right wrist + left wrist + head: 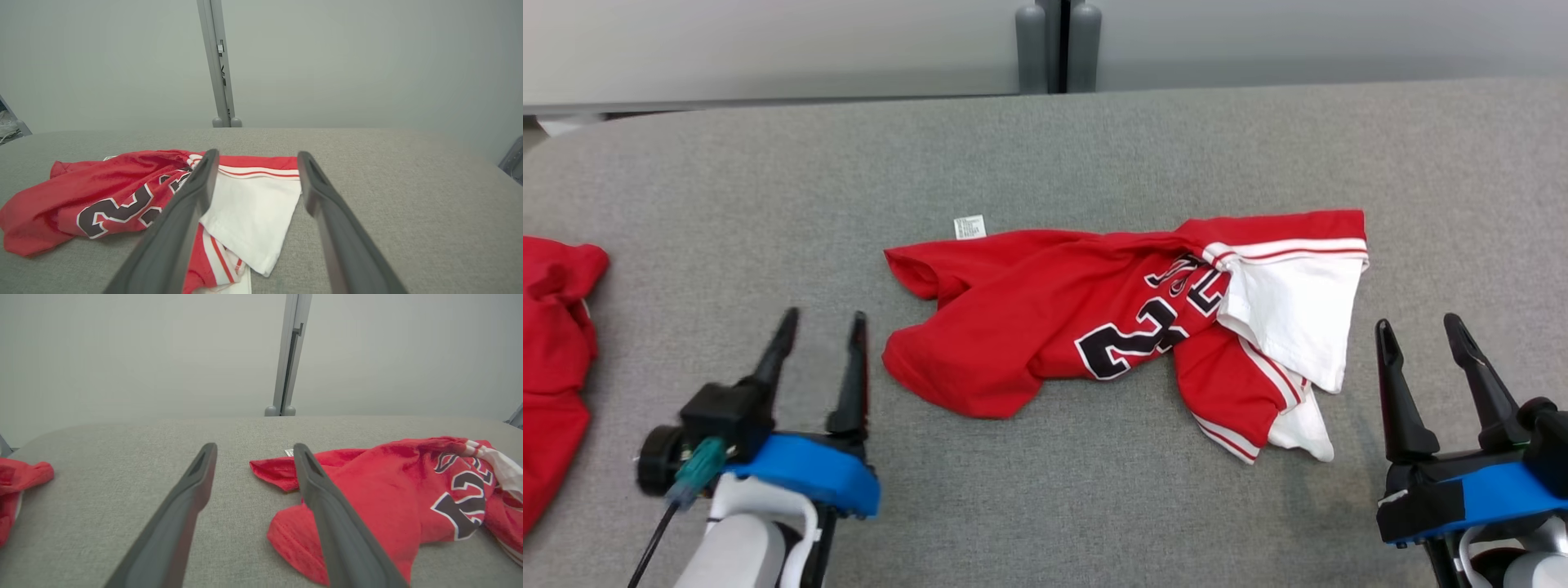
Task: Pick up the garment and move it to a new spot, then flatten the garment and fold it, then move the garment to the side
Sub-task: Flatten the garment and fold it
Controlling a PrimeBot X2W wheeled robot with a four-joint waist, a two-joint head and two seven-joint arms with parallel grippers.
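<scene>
A red garment [1029, 327] lies crumpled near the middle of the grey counter [1045, 155], roughly between the two arms. It carries black numerals edged in white. Its right part shows a white panel with red stripes, folded over the red cloth. A small white label [969, 226] sticks out at its far edge, flat on the counter.

The left end effector [824, 317] sits just beside the garment's left edge without touching it. Its two dark fingers are spread apart, with only bare counter between them, so it is released and grasps nothing. In the left wrist view one of its fingers crosses in front of the red cloth.

The right end effector [1418, 323] stands near the white panel on the garment's right side, apart from it. It is likewise released, its fingers wide with nothing between them.

A second red garment [551, 367] lies bunched at the counter's left edge, well apart from the first. Beyond the far edge of the counter a grey post [1058, 45] rises against a pale wall [768, 41]
</scene>
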